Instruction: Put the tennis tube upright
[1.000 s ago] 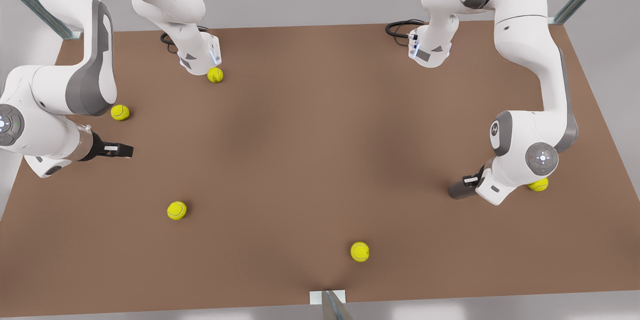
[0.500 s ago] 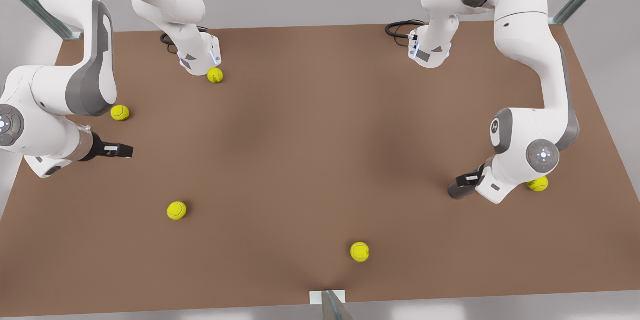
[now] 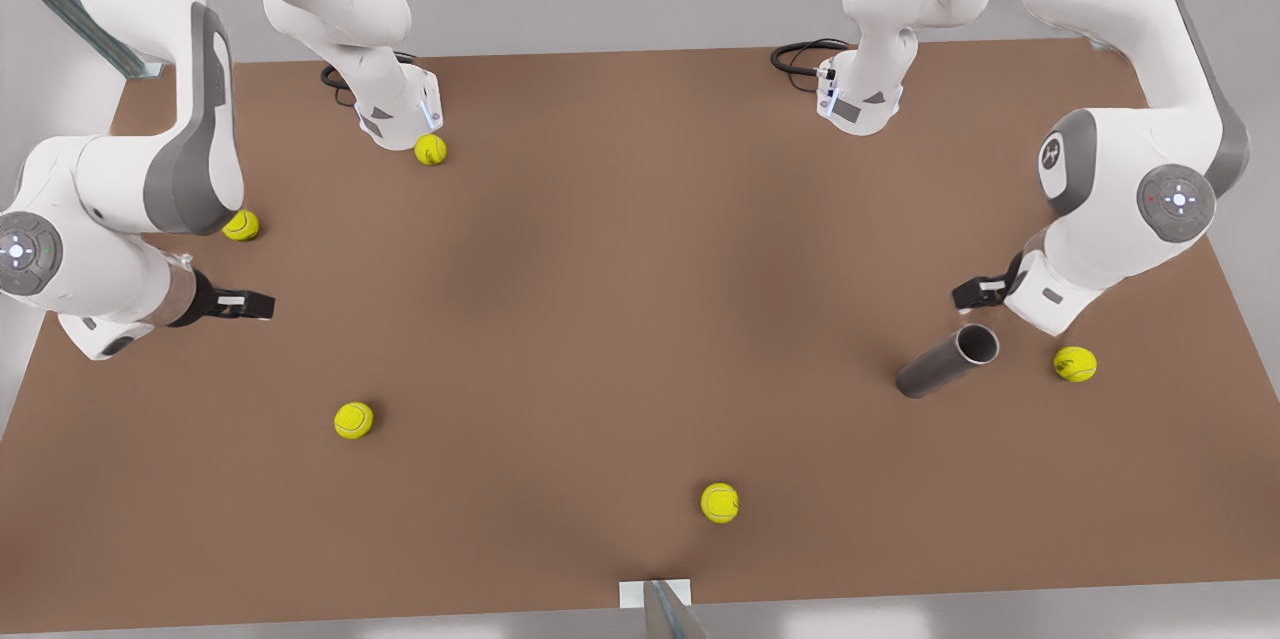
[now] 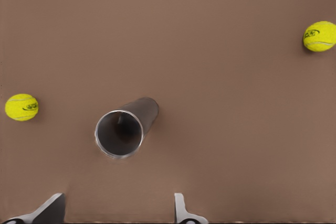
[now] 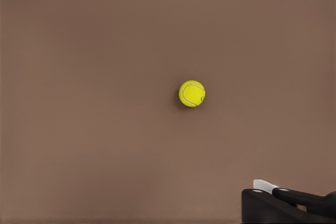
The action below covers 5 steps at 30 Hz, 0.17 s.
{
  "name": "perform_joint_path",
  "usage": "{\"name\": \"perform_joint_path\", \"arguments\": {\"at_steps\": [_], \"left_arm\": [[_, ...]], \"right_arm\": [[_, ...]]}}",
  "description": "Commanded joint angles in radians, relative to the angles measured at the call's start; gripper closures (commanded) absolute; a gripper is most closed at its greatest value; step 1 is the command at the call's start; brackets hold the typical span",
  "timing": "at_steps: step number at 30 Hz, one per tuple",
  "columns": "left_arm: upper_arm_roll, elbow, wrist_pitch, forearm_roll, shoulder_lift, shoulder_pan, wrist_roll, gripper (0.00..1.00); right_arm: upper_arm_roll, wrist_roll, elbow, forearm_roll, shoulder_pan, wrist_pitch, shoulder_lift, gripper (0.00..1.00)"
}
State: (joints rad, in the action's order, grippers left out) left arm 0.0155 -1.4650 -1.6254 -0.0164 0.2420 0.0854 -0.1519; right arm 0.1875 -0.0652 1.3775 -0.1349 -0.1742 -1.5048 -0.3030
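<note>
Standing upright on the table (image 3: pixel 620 319), the tennis tube (image 3: pixel 945 362) is resting free. Your left gripper (image 3: pixel 975 291) is hovering just beside its silvery rim, fingers (image 4: pixel 181 211) spread wide. Your right gripper (image 3: pixel 245 304) is waiting well apart from the tube; I cannot tell its fingers' state.

Bare brown table (image 3: pixel 620 319) surrounds the left tool (image 3: pixel 975 294); only a grey tube (image 3: pixel 945 362) and two yellow balls are beneath.
</note>
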Motion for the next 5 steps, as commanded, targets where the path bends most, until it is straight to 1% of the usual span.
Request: {"name": "perform_joint_path", "arguments": {"at_steps": [1,5], "left_arm": [[0.0,0.0,0.002,0.001,-0.006,0.001,0.0,0.0],[0.0,0.0,0.015,0.0,-0.018,0.001,0.003,0.0]], "right_arm": [[0.001,0.001,0.0,-0.014,0.004,-0.012,-0.001,0.0],[0.003,0.002,-0.029,-0.022,0.025,-0.018,0.001,0.0]]}}
